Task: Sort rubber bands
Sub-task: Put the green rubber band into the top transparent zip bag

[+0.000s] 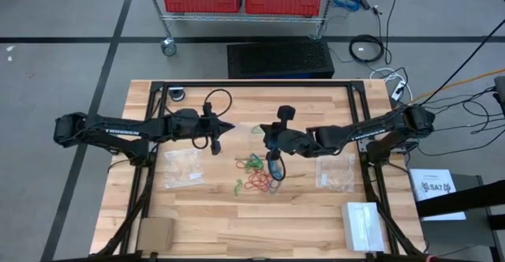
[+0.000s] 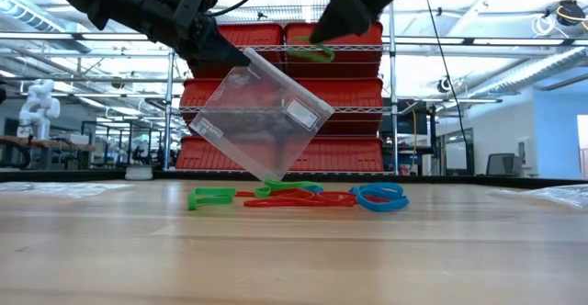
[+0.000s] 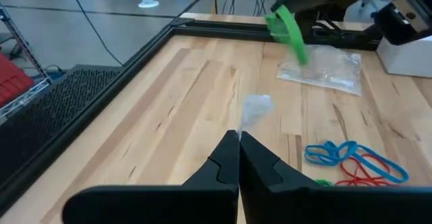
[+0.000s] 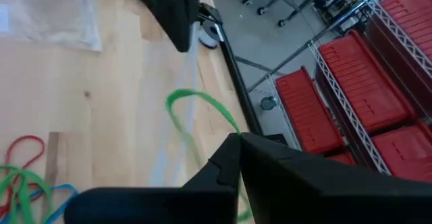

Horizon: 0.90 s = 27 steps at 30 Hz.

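Because the rubber bands (image 2: pixel 303 195) heaped mid-counter (image 1: pixel 237 215) are featherlight, limp and springy, each wants a pinch on one strand. The right hand (image 4: pixel 237 137) is closed on a green band (image 4: pixel 196 116), raised beside the clear bag (image 2: pixel 262 121) that the closed left hand (image 3: pixel 238 140) holds tilted above the heap.

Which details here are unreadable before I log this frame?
- Pile, high view: band count too small, tangled.
- Bag, low view: its mouth sits behind the left gripper; open or sealed unclear.
- Green band, right wrist view: its pinched end is behind the right gripper.
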Motion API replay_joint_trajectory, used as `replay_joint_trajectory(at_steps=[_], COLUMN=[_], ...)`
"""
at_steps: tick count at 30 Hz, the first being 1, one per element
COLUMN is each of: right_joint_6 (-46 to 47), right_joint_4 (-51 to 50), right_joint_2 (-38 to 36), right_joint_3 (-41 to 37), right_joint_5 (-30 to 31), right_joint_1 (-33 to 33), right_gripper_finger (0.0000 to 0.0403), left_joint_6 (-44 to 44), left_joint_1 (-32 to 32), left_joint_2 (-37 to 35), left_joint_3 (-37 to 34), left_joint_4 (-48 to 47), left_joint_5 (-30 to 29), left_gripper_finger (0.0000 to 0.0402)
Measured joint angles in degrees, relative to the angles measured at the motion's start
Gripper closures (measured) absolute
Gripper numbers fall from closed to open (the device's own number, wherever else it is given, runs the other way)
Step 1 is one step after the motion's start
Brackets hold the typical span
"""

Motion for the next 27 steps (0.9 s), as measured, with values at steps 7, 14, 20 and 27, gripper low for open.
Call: replay_joint_trajectory(at_steps=[7, 14, 20, 27], right_joint_6=[-0.31, -1.55, -1.85, -3.30], right_joint_4=[-0.81, -0.41, -1.24, -2.57], right_joint_2=[0.49, 2.87, 5.08, 8.94], right_joint_3=[0.28, 0.28, 1.82, 5.77], right_joint_5=[0.43, 2.55, 2.35, -0.91], right_joint_1=[-0.62, -0.97, -0.99, -0.99], right_gripper_finger=[0.0403, 0.0403, 0.0403, 0.0403], left_joint_6=[-1.74, -3.02, -4.38, -4.55], left_joint_1=[-0.11, -0.76, -0.70, -0.72], left_joint_2=[0.00, 0.00, 0.00, 2.03], left_joint_3=[0.00, 0.00, 0.00, 0.04], left_joint_4=[1.38, 2.41, 2.95, 3.62], left_joint_5=[0.00, 0.04, 0.02, 0.02], left_gripper_finger=[0.0402, 0.0402, 0.0402, 0.0402])
